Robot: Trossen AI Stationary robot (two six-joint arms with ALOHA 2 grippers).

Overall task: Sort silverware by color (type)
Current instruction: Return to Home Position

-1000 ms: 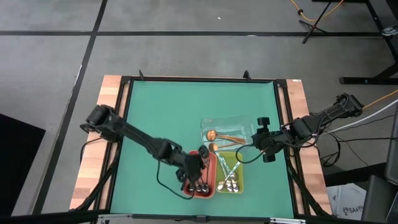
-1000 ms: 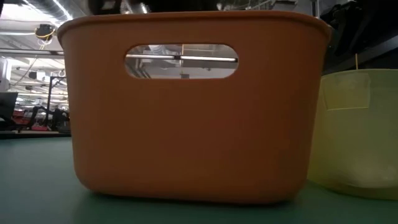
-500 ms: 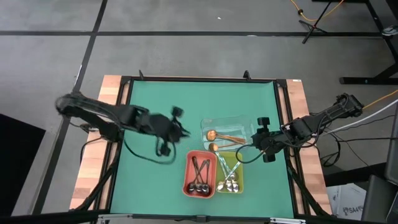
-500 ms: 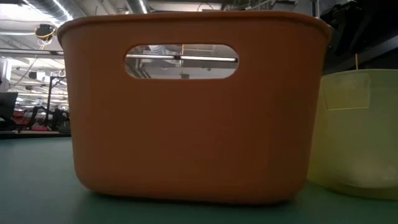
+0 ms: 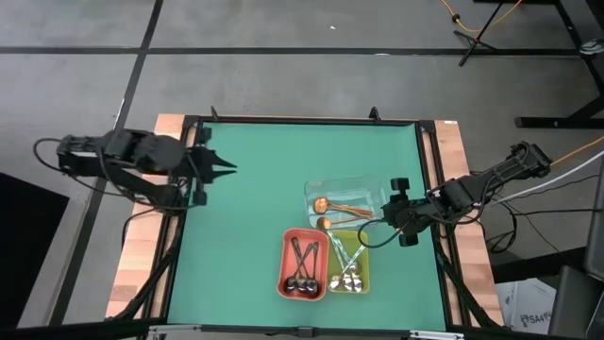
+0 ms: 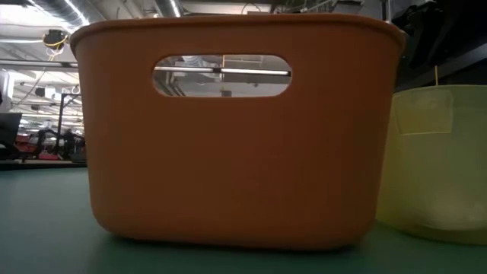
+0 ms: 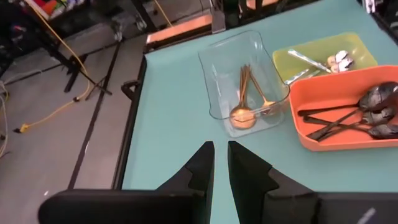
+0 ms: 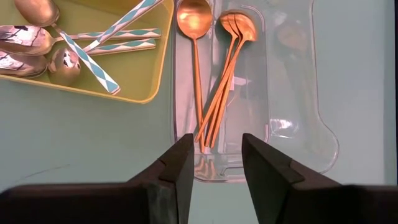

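The silverware lies sorted in three trays at the table's near right. Dark spoons [image 5: 302, 269] are in the red tray [image 5: 286, 247]. Silver ones [image 8: 37, 43] with blue-and-white checked handles are in the yellow-green tray [image 8: 149, 84]. Copper spoons [image 8: 211, 74] are in the clear tray [image 8: 311, 124]. My left gripper [image 5: 225, 171] hangs at the table's left edge, far from the trays, its fingers a narrow gap apart [image 7: 221, 158] with nothing between them. My right gripper [image 8: 214, 155] hovers open over the clear tray's right end, above the copper handles, touching nothing.
In the low view the red tray's wall [image 6: 236, 152] fills the picture, with the yellow-green tray [image 6: 434, 175] beside it. The green mat [image 5: 255, 151] is bare over its left and far parts. Wooden rails [image 5: 165, 142] edge the table on both sides.
My left gripper has drawn back from over the red tray, rising and sweeping to the table's left edge, and it has tilted up on the way to point out over the mat. The gap between its fingers looks unchanged. The spoons and trays have kept their places.
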